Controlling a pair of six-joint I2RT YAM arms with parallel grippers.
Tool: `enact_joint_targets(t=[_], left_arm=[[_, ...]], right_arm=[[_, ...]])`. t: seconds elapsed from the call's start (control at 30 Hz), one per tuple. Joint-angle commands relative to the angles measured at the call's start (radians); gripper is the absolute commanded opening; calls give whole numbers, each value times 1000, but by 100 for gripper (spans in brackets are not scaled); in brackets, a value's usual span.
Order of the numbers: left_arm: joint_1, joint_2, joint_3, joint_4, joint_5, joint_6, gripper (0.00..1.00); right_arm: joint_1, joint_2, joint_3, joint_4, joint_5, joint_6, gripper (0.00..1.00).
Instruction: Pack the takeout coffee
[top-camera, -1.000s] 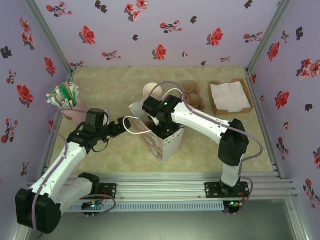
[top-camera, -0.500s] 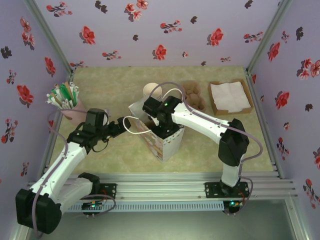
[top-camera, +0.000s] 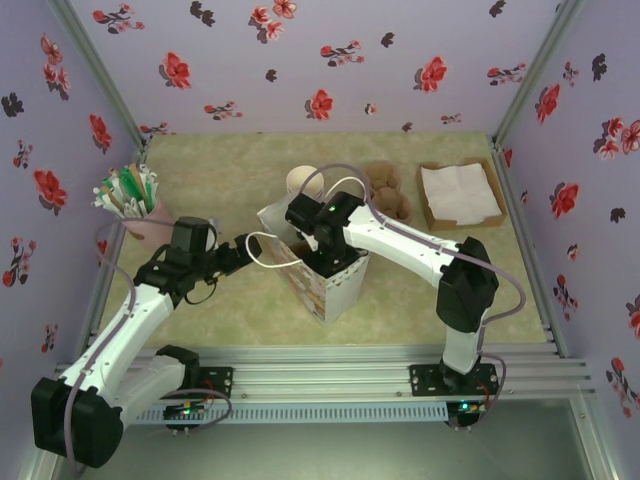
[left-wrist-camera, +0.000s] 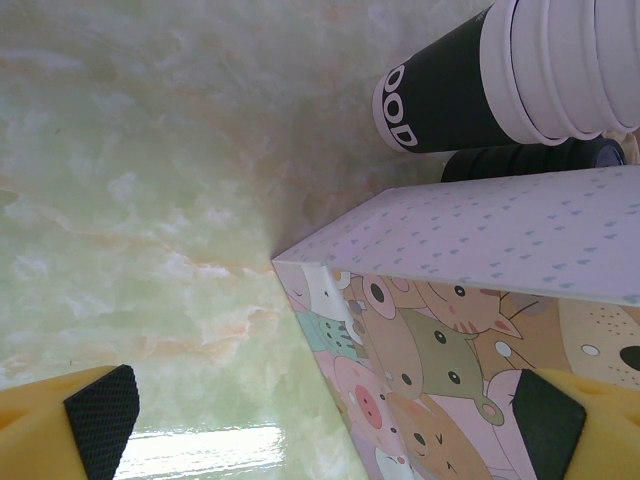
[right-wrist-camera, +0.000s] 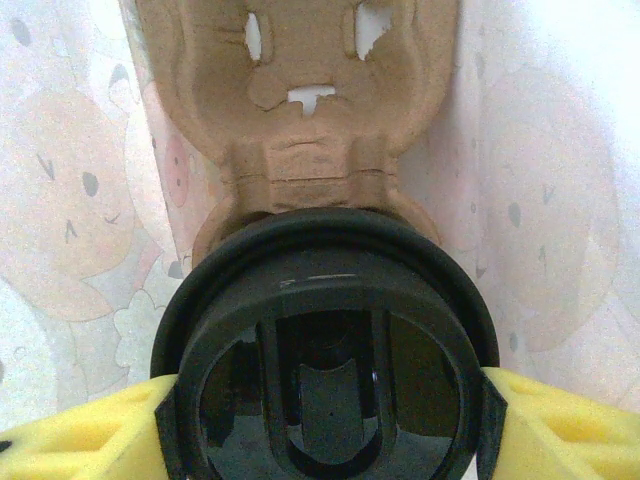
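Note:
The takeout coffee (right-wrist-camera: 325, 350), seen from above as a round black lid, sits between the yellow fingers (right-wrist-camera: 80, 435) of my right gripper (right-wrist-camera: 325, 425), which is shut on it. It hangs inside the cartoon-animal paper bag (top-camera: 335, 285), just above a brown cardboard cup carrier (right-wrist-camera: 320, 90) lying in the bag. In the top view the right gripper (top-camera: 320, 235) reaches down into the bag's open mouth. My left gripper (top-camera: 248, 255) is at the bag's left side by its white handle, open wide, with the bag's corner (left-wrist-camera: 450, 330) beyond its pads and nothing gripped.
Behind the bag stand a stack of cream-rimmed cups (left-wrist-camera: 500, 80) and a black stack of lids (left-wrist-camera: 530, 160). Spare brown carriers (top-camera: 388, 190) and a napkin tray (top-camera: 460, 195) lie at the back right. A holder of straws (top-camera: 130, 200) is at the far left.

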Motion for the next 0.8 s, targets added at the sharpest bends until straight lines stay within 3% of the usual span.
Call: enact_joint_targets(t=[0.0, 0.77], left_arm=[[8, -8, 8, 5, -7, 21, 99], [9, -4, 16, 6, -7, 22, 99]], right_arm=[[-2, 37, -31, 7, -36, 22, 68], [-2, 52, -55, 33, -52, 24, 68]])
